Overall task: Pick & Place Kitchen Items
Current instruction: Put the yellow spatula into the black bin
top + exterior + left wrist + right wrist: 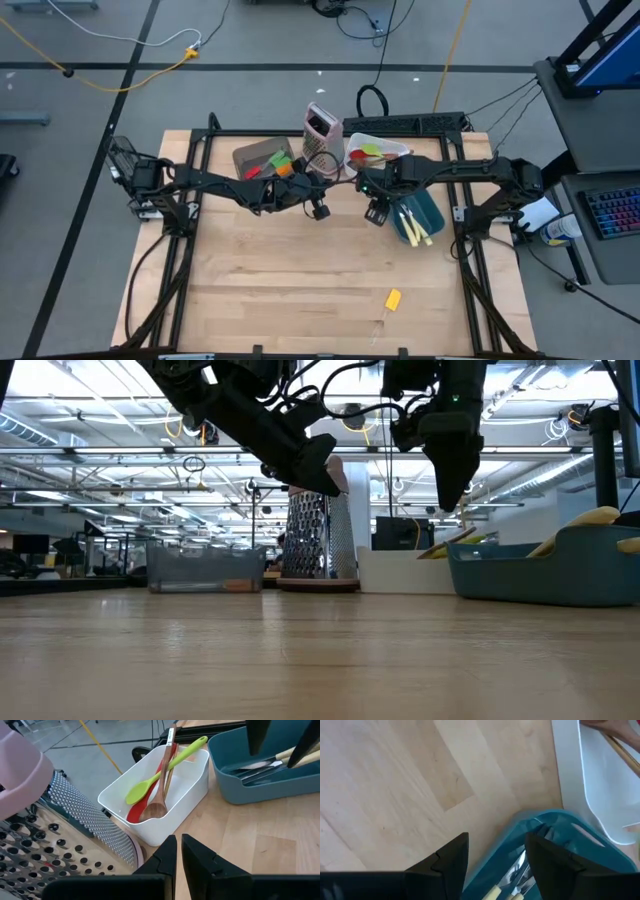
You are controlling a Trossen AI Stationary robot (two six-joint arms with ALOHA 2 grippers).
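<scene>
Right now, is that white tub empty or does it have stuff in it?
Not empty. The white tub holds a green spoon, a red spoon and a wooden spoon, handles leaning out over the rim.

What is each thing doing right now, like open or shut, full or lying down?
Left gripper: shut, empty, above the table.
Right gripper: open, empty, over the teal bin.
White bin: holds three spoons.
Teal bin: holds cream-handled knives.
Grater: upright.
Yellow spatula: lying flat on the table.

left tool (pixel 178 855): shut (empty) | right tool (pixel 496 852): fingers apart | both raised mid-table
</scene>
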